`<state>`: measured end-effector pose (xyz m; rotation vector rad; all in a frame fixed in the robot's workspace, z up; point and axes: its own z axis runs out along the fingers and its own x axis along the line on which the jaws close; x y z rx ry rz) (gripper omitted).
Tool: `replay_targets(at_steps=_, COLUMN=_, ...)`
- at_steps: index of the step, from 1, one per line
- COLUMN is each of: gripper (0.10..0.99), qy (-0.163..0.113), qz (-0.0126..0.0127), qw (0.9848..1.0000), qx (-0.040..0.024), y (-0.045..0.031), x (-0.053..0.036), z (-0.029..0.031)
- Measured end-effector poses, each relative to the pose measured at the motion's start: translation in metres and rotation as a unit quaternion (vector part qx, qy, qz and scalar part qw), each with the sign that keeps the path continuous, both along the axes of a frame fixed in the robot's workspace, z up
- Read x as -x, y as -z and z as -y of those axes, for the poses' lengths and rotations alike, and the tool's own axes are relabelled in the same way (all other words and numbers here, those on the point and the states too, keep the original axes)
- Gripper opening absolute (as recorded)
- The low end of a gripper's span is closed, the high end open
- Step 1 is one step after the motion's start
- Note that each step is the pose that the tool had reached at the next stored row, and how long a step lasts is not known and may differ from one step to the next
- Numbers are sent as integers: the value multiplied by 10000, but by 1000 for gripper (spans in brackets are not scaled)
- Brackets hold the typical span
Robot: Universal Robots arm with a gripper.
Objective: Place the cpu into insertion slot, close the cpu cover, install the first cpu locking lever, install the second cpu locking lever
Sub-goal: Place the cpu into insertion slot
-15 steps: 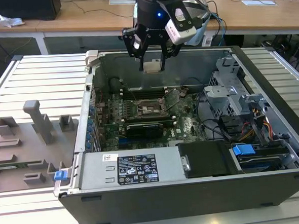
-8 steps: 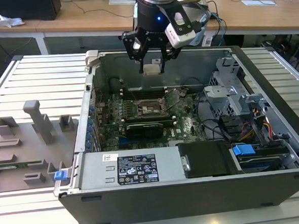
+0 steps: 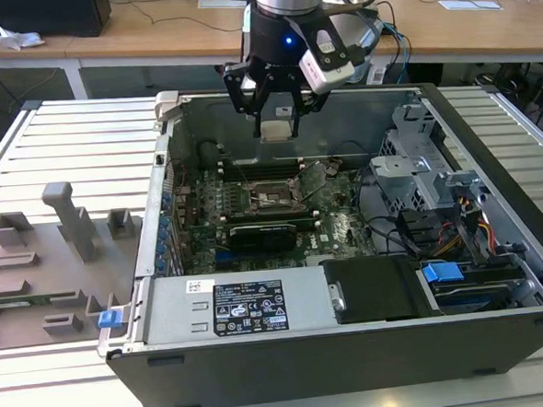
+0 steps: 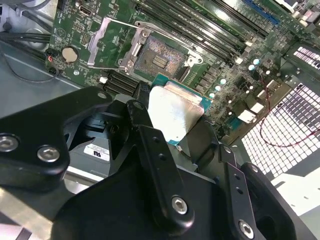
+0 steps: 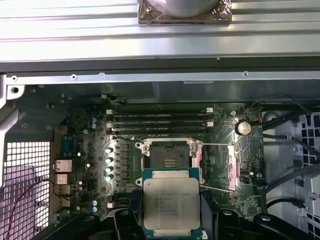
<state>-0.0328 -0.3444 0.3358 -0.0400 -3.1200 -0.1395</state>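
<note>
Black fingers (image 4: 150, 150) of my pincer (image 3: 276, 122) are closed on the edges of the silver-topped chip (image 5: 170, 205), holding it flat in the air above the green circuit board (image 5: 85, 150) inside the open computer case (image 3: 354, 346). Below it the socket (image 5: 169, 159) lies bare, apart from the chip, with the cover plate (image 5: 231, 167) swung open beside it.

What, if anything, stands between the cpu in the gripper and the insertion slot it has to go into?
Nothing visible does. The cpu cover is swung open to one side, and the insertion slot lies bare below the held cpu.
</note>
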Motion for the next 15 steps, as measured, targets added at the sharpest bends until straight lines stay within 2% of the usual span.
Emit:
replay_targets(at_steps=5, gripper=541, qy=0, qz=0, qw=10000, qx=0, y=64, x=0, z=0)
replay_targets(at_steps=15, gripper=541, qy=0, qz=0, qw=10000, qx=1, y=143, x=0, z=0)
